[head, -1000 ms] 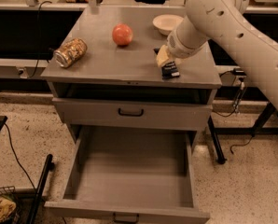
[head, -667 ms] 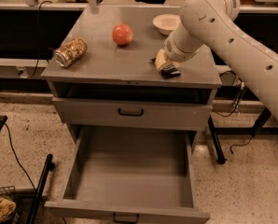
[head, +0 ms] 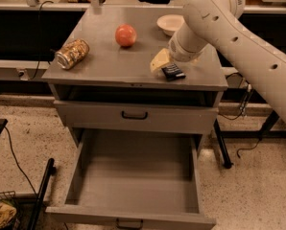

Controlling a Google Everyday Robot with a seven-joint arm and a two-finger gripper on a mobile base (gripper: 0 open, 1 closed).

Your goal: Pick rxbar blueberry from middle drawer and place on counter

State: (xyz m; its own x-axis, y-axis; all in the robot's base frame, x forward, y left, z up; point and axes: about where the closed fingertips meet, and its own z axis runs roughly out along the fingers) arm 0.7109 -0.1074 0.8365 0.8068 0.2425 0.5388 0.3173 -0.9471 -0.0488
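The rxbar blueberry point(head: 173, 72), a small dark bar with white patches, lies flat on the counter point(head: 109, 63) near its front right edge. My gripper point(head: 169, 65) hangs from the big white arm just over the bar. One pale yellow finger point(head: 158, 60) stands to the bar's left, apart from it, and the other is hidden behind the wrist. The gripper looks open and empty. The middle drawer point(head: 78, 174) is pulled far out below, and its grey inside holds nothing.
A gold patterned can point(head: 72, 53) lies on its side at the counter's left. A red-orange round fruit point(head: 125, 35) and a white bowl point(head: 171, 24) sit at the back. A closed shallower drawer front point(head: 133, 115) is under the counter. A black pole point(head: 41, 195) leans at lower left.
The arm has hardly moved. The yellow finger has moved left away from the bar, which now rests on the counter.
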